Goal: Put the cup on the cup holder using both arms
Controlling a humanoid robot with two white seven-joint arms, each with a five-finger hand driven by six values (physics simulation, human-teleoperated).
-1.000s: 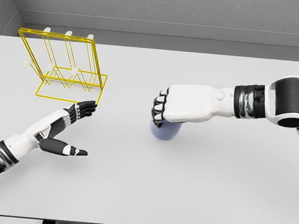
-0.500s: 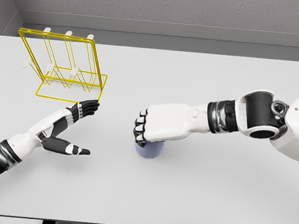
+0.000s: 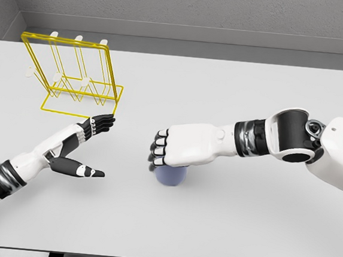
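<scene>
At the upper left of the frame, the yellow wire cup holder was seen standing on the white tabletop. Below it, the left hand was held open and empty, fingers extended. Just left of centre, the right hand was curled over the bluish cup, gripping it from above.

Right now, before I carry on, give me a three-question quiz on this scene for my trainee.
1. True or false: the cup already hangs on the yellow cup holder.
2. Which hand covers the cup from above? A) left hand B) right hand
3. Fill in: the left hand's fingers are ____ and hold nothing.

Key: 1 false, it sits on the table; 2 B; 3 open.
</scene>
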